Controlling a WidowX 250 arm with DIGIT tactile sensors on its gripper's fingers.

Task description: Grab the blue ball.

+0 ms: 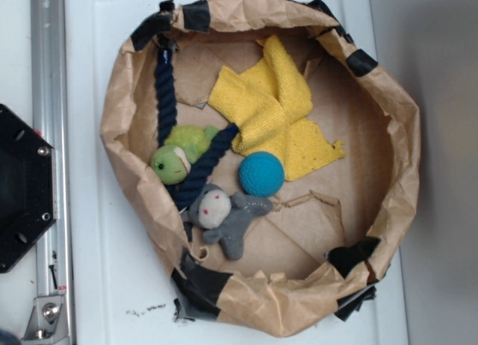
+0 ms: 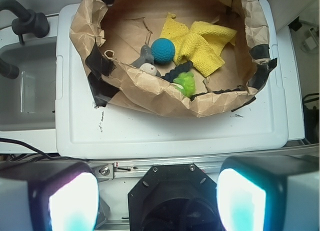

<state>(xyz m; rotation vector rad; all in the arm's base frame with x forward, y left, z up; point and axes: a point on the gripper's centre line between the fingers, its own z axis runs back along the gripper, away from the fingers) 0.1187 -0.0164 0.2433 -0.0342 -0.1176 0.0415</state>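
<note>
I'm holding the gripper [image 2: 156,203] wide open and empty, back over the robot base; the blue ball [image 2: 163,49] is sitting ahead inside the paper bin [image 2: 150,93], touching the yellow cloth [image 2: 200,43].

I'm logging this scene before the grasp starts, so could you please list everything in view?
blue ball: one, teal-blue, middle of the bin, beside the cloth
yellow cloth: one, crumpled, far half of the bin
green plush toy: one, by the left wall
grey plush toy: one, near the ball
navy rope: one, along the left side
paper bin: one, brown, black-taped rim
white surface: one, under the bin
gripper: fingers apart, far from the bin
</note>
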